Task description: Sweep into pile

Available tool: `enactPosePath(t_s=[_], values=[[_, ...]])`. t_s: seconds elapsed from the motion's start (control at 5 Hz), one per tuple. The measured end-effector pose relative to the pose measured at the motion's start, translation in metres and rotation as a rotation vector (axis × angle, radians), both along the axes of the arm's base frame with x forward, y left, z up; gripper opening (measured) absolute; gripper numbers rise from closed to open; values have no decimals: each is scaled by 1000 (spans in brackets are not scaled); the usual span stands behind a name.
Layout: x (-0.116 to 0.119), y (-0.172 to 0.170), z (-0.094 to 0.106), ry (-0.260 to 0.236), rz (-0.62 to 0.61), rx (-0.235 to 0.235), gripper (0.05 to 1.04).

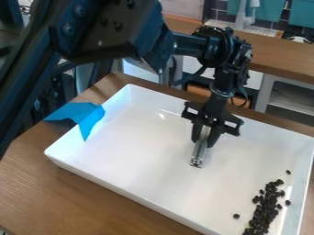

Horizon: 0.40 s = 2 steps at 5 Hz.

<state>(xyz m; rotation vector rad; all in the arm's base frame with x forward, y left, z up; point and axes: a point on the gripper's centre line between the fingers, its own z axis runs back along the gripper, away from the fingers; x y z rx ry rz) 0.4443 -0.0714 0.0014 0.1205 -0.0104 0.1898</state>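
Over the middle-right of the white tray [141,151] hangs the gripper [204,137], pointing down. It is shut on a short silvery metal bar [199,153], whose lower end sticks out below the fingers. Dark bean-like pieces [265,209] lie in an elongated cluster in the tray's near right corner, along the right wall, with a few loose ones around it. The bar is up and to the left of the cluster, apart from it. Whether the bar's end touches the tray floor, I cannot tell.
Raised walls surround the tray, which stands on a wooden table [92,197]. Blue tape or cloth [80,115] lies over its left wall. The arm crosses above the tray's far left part. Another wooden counter [279,61] stands behind.
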Motion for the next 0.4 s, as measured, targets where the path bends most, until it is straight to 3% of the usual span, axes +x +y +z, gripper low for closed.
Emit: enactPosePath(t_s=[0.4], values=[[3,-20,1,6,-53,-50,351]])
